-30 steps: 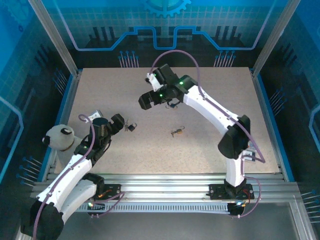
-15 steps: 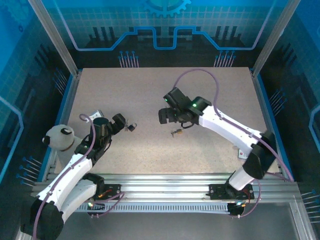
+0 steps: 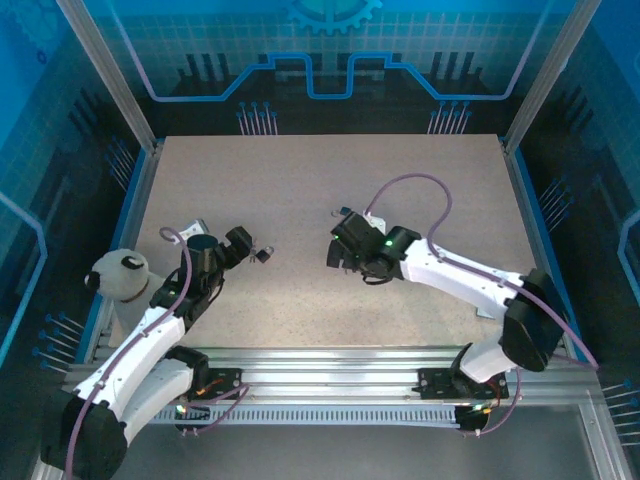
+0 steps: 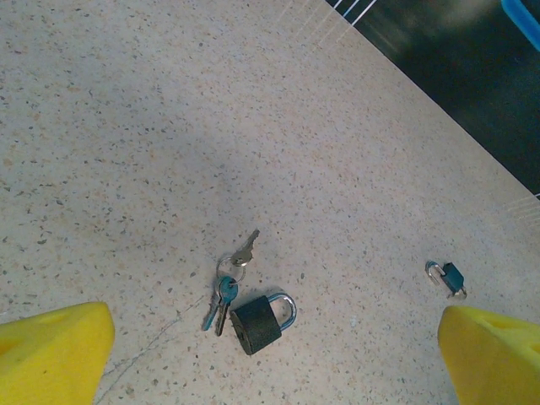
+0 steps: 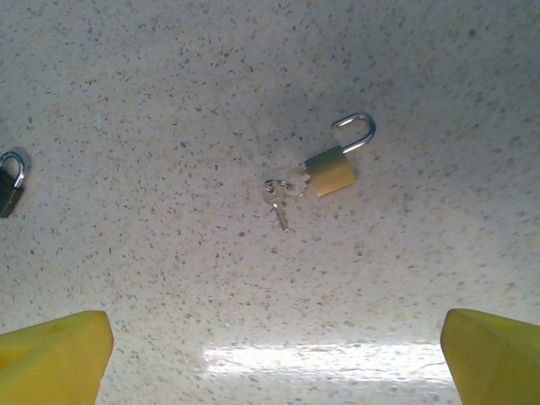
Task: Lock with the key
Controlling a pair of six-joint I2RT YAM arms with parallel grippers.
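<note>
A brass padlock (image 5: 331,171) lies on the speckled table (image 5: 169,84), its steel shackle (image 5: 358,128) looking sprung open. Its key ring (image 5: 278,196) rests against the body's lower end. My right gripper (image 5: 270,371) hovers open just above it, both yellow fingertips (image 5: 52,353) wide apart; from the top camera the right gripper (image 3: 340,246) covers that lock. A black padlock (image 4: 257,323) with a bunch of keys (image 4: 223,291) lies ahead of my open left gripper (image 4: 270,375). From above, the left gripper (image 3: 218,238) is just left of the black padlock (image 3: 262,254).
A small teal padlock (image 4: 447,277) lies farther right on the table. The black padlock's edge (image 5: 10,190) shows at the left of the right wrist view. Aluminium frame rails (image 3: 320,365) run along the near edge, and blue walls (image 3: 330,50) enclose the back and sides.
My right arm has swung from the back of the table toward the near side and dropped low over the brass padlock. The left gripper has opened a touch wider and stayed put.
</note>
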